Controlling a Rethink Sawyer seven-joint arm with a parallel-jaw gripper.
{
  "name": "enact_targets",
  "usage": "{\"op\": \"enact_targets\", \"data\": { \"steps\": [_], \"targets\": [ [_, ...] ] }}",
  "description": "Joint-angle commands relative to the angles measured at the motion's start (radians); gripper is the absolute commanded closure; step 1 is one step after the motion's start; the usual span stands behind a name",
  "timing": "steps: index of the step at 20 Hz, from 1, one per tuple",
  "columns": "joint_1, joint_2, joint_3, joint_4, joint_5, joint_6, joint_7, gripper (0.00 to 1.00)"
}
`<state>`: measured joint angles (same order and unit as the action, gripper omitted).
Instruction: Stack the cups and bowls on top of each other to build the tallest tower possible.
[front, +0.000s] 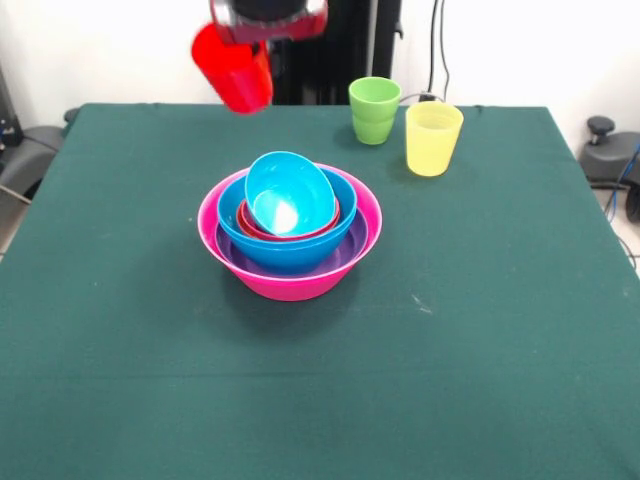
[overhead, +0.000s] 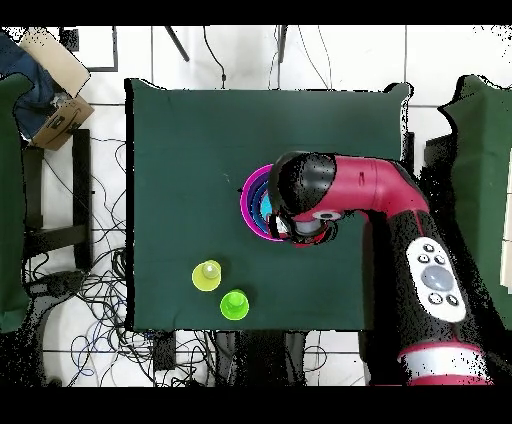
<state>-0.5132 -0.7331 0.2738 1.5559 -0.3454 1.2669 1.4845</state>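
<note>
My pincer (front: 262, 30) pinches the red cup (front: 233, 68), tilted, in the air above the desk. Below sits the tower (front: 290, 225): a pink bowl (front: 300, 283) holding nested bowls, a tipped cyan bowl (front: 290, 193) on top. The green cup (front: 374, 110) and yellow cup (front: 433, 138) stand just beside each other, near the far edge.

1. No word, brand, number or sign can be read in either view.
2. The cups and bowls are plain coloured plastic with no print that shows.
3. The round buttons (overhead: 438, 280) on the arm's grey panel carry no marks that can be made out.
</note>
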Motion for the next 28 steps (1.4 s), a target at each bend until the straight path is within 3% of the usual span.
{"op": "enact_targets", "data": {
  "steps": [1, 5, 16, 23, 28],
  "targets": [
    [-0.006, -0.014, 0.02, 0.055, -0.015, -0.081, 0.01, 1.0],
    [-0.002, -0.011, 0.023, 0.041, -0.015, -0.063, 0.006, 1.0],
    [-0.066, -0.04, 0.009, 0.166, 0.011, -0.229, 0.021, 1.0],
    [-0.102, -0.1, 0.017, 0.28, 0.016, -0.308, -0.008, 1.0],
    [-0.096, -0.113, 0.019, 0.283, 0.001, -0.293, -0.004, 1.0]
  ]
}}
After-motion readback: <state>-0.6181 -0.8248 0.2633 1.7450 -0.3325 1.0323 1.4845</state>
